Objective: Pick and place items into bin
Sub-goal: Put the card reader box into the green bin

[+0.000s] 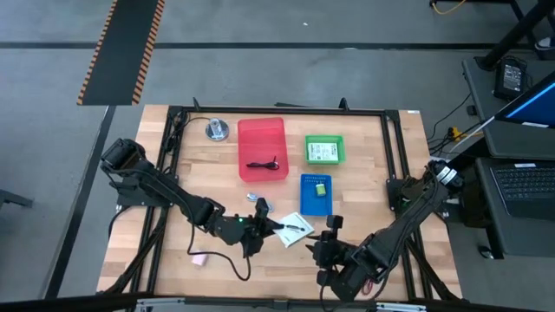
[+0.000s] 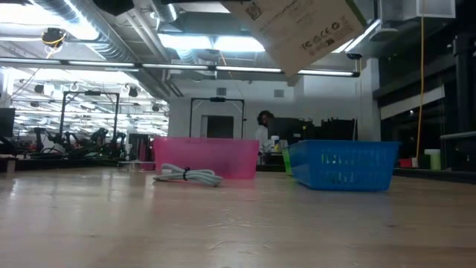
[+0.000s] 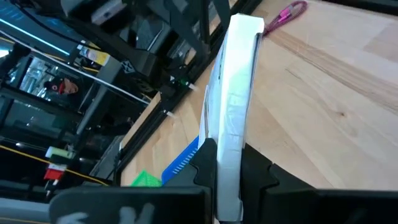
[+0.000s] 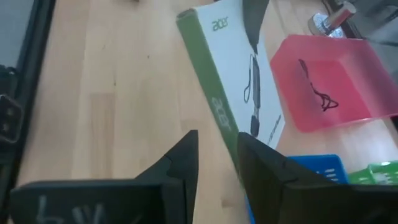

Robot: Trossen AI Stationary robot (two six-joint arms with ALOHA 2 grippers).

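My left gripper (image 1: 264, 227) (image 3: 227, 150) is near the table's front middle, shut on a white card (image 1: 293, 230), a flat white box with a green side and a black mark (image 4: 239, 81). The card shows high up and tilted in the low view (image 2: 301, 30). My right gripper (image 1: 331, 232) (image 4: 216, 138) is open just right of the card, pointing at it. The black cord (image 1: 263, 164) lies in the red bin (image 1: 247, 130). A second white card (image 1: 323, 152) lies in the green bin. The tiny green-white piece (image 1: 319, 188) sits in the blue bin. The pink cube (image 1: 200, 257) and the silvery-blue piece (image 1: 257, 201) lie on the table. My left gripper pinches the white card by one end (image 3: 229, 134) between its two fingers, one finger on each flat face. The fingers come roughly level from the table's left. The card is lifted clear of the table and stands out beyond the fingers, tilted.
The round silver disc (image 1: 216, 130) stands left of the red bin. The green bin (image 1: 309, 140) and blue bin (image 1: 305, 206) sit right of the red one. Black frame rails (image 1: 173, 147) run along the table's edges. Bare wood lies left of the red bin.
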